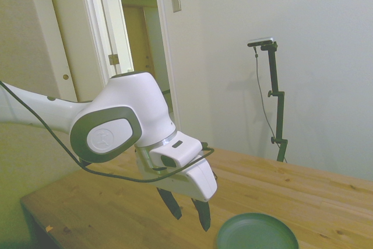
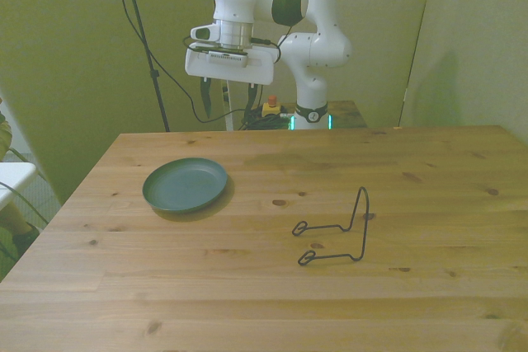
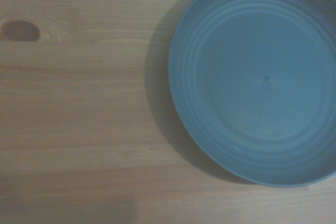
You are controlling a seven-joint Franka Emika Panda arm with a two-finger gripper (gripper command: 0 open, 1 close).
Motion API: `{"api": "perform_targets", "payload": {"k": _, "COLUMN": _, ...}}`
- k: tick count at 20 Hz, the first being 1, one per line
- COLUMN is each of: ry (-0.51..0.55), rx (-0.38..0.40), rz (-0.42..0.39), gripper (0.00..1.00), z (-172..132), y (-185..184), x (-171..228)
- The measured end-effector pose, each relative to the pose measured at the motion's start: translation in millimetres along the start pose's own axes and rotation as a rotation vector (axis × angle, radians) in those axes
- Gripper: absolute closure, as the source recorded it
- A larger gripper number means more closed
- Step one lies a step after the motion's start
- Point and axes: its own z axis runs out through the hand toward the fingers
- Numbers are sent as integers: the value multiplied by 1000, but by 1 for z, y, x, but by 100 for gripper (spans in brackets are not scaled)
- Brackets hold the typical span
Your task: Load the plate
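White two-finger gripper with dark fingers (image 1: 191, 213) hangs in the air, fingers spread apart with a clear gap between them, nothing held, touching nothing. In the front view the gripper (image 2: 228, 101) sits high above the table's far edge, fingers pointing down.

Round teal-green matte plate with a shallow raised rim (image 2: 185, 185) lies flat on the light wooden plank table (image 2: 396, 302), toward the front view's left, empty. In the side view the plate (image 1: 257, 232) is just beside and below the fingertips, not touching them. The wrist view shows the plate (image 3: 257, 80) from above, with faint concentric rings and a small centre dot, its shadow on the bare wood and a dark knot (image 3: 20, 30) in the planks well apart from it.

Thin black wire rack (image 2: 337, 235) stands on the table toward the front view's right, well apart from the plate, upright bent post with two looped feet, nothing in it.

Room: pale wall, white door frame (image 1: 93, 39) with an open doorway behind the arm in the side view.

White jointed robot arm (image 1: 116, 123) comes in from the side view's left, wrist bent downward so the gripper tilts down toward the table; a black cable (image 1: 52, 138) loops along it.
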Motion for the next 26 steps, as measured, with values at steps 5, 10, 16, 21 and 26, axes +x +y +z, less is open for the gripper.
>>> {"api": "perform_targets", "payload": {"k": 5, "ry": 55, "rx": -30, "rz": 13, "gripper": 0, "z": 15, "y": 10, "x": 35}}
{"api": "perform_targets", "payload": {"k": 10, "ry": 68, "rx": -58, "rz": 10, "gripper": 0, "z": 49, "y": 6, "x": 70}}
{"api": "perform_targets", "payload": {"k": 16, "ry": 68, "rx": -65, "rz": -16, "gripper": 0, "z": 71, "y": -10, "x": 80}}
{"api": "perform_targets", "payload": {"k": 21, "ry": 66, "rx": -61, "rz": -29, "gripper": 0, "z": 82, "y": -25, "x": 78}}
{"api": "perform_targets", "payload": {"k": 26, "ry": 61, "rx": -56, "rz": -35, "gripper": 0, "z": 91, "y": -38, "x": 71}}
